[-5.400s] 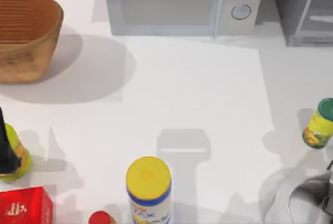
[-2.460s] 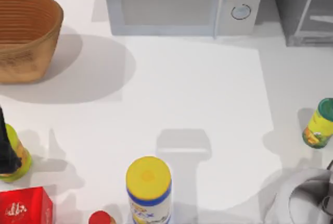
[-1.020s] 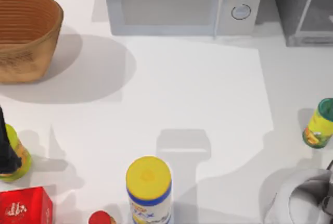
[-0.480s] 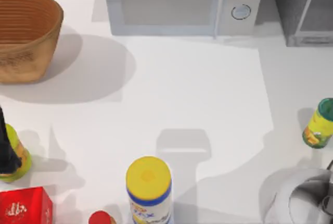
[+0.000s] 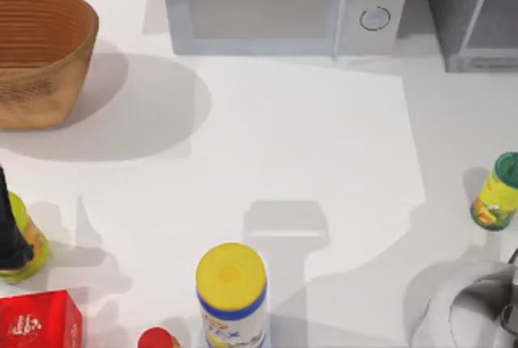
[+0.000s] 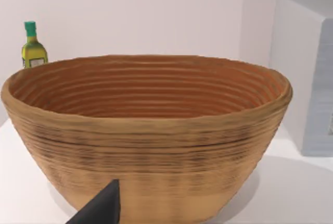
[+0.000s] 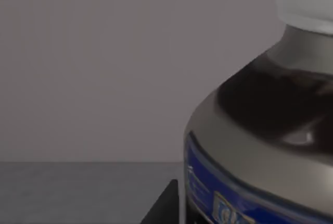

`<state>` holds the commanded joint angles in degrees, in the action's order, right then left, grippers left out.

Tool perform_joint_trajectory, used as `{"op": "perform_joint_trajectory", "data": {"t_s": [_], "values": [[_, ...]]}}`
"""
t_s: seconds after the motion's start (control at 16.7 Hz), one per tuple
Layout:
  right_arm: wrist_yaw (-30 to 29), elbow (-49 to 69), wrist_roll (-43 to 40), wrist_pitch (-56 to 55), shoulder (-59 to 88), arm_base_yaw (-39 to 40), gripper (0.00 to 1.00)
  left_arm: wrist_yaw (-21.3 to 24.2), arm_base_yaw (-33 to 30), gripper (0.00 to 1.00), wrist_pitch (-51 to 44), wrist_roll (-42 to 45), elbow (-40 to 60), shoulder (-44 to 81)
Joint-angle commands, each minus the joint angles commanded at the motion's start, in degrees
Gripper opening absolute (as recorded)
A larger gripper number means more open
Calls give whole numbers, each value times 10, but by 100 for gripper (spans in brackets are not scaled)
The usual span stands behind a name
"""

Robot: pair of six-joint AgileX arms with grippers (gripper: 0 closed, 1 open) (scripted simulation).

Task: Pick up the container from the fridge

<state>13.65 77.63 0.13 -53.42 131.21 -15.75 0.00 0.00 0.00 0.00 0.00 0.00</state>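
The container (image 7: pixel 260 130), seen close from the right wrist, has a white cap, a grey shoulder, a dark glossy band and a blue label whose pale lettering is cut off and unreadable. It stands on a grey floor before a grey wall, just beside the right gripper (image 7: pixel 165 207); whether that gripper is spread or closed cannot be told. From above, the fridge (image 5: pixel 473 12) occupies the table's far right corner, next to the microwave (image 5: pixel 275 8). The left gripper (image 6: pixel 99 211), state likewise unclear, faces the basket (image 6: pixel 145 130).
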Motion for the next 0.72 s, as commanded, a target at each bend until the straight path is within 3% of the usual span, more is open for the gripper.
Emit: {"op": "perform_joint_trajectory", "data": {"t_s": [0.72], "values": [[1, 26, 1, 89, -64, -2, 0, 0, 0, 100, 0, 0, 0, 0]]}}
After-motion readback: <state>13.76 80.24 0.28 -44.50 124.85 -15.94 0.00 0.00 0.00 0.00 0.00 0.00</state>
